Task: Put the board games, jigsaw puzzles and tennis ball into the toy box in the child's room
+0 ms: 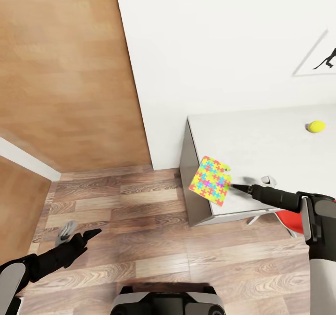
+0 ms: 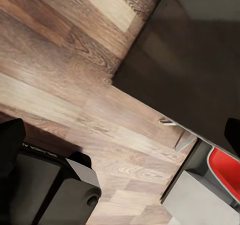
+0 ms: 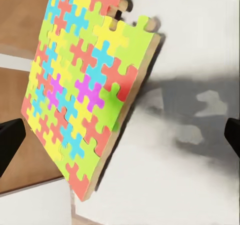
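Right gripper (image 1: 232, 186) jaws are gaping wide w/ nothing between, tip pointing at the puzzle (image 1: 211, 180) just ahead, which is lying tilted over the table (image 1: 261, 140) corner edge; left gripper (image 1: 79, 234), also spread, is hanging far off.

Bright, even, soft-shadowed simulator render

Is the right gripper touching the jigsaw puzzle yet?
Apart. In the right wrist view both fingertips sit wide at the frame edges, clear of the jigsaw puzzle, which hangs over the table's corner.
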Robot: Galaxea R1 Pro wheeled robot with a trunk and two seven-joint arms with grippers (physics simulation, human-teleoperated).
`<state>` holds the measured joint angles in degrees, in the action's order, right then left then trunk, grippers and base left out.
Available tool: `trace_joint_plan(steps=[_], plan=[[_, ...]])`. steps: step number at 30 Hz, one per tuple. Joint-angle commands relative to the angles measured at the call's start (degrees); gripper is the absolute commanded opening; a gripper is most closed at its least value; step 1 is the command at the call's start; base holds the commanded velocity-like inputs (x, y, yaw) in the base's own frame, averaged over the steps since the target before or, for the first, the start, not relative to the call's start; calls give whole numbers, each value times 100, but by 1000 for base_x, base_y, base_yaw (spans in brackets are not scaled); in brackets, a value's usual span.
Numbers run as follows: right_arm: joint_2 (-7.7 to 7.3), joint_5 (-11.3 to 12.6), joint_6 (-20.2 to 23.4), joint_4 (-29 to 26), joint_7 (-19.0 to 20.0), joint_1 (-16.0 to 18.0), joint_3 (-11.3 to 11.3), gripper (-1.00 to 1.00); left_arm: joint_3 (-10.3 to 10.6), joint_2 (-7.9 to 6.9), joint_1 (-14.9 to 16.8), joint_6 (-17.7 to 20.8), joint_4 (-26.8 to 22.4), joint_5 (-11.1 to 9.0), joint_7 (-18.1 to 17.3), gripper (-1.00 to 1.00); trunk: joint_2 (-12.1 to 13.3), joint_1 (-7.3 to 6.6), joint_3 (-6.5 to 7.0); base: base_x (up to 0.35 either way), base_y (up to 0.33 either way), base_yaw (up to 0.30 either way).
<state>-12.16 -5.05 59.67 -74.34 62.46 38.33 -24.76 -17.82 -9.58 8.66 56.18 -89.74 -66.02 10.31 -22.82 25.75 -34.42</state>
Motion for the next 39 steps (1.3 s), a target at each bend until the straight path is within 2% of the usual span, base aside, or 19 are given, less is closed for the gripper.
trace_joint_plan(steps=[1,16,24,30,35,39], plan=[[0,-52,33,-2,56,1,-11,100,-5,0,3,23,-8,-60,58,100,-10,3,-8,0,-205,0],[-16,-30,33,-17,70,-58,-22,100,-2,6,4,-49,-8,-60,59,100,-10,3,-8,0,-84,0],[-129,-14,33,-165,122,-85,-31,100,-4,8,13,-70,-3,-60,57,100,-10,3,-8,0,-14,0],[-220,-7,-3,-441,135,-118,-51,100,-13,5,144,-186,98,-96,2,100,-10,3,-8,0,-5,0],[-250,-3,-14,-642,139,-132,-119,100,-12,19,293,-382,367,-121,-179,100,-10,3,-8,0,-2,0],[-260,1,-19,-836,142,-141,-165,100,-13,87,389,-680,689,-108,-574,100,-10,3,-8,0,-1,0]])
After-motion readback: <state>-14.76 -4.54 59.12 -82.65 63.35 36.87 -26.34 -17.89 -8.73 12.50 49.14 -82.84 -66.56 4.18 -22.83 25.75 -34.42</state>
